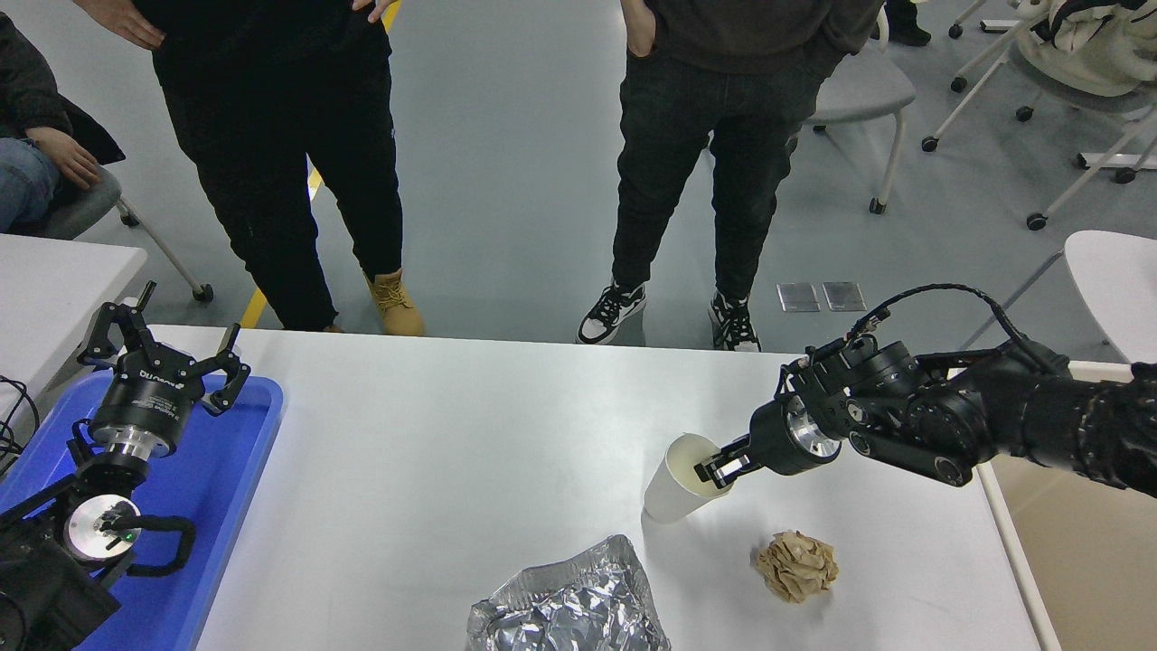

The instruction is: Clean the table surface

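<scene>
The right gripper pinches the rim of a white paper cup: one finger sits inside the mouth, the other on the outer wall, and the two are pressed together on the rim nearest the wrist. The cup is tilted, its mouth leaning toward the gripper and its base resting on the table surface just ahead of and below the fingertips. Its long axis runs roughly in line with the forearm — from base to mouth it points back along the arm.

The table surface spreads under and ahead of the gripper in every direction. A crumpled brown paper ball lies near the gripper, on its near side and slightly back toward the wrist. A crushed sheet of foil lies further off on the same near side, beyond the cup's base.

The right arm enters from the right edge and reaches out nearly level over the table, wrist rolled so the fingers close across the cup wall. It is the nearer arm to all three items.

The left gripper is parked well away across the table, fingers spread, above a blue tray.

Judgement: the cup is gripped but not yet lifted clear.
</scene>
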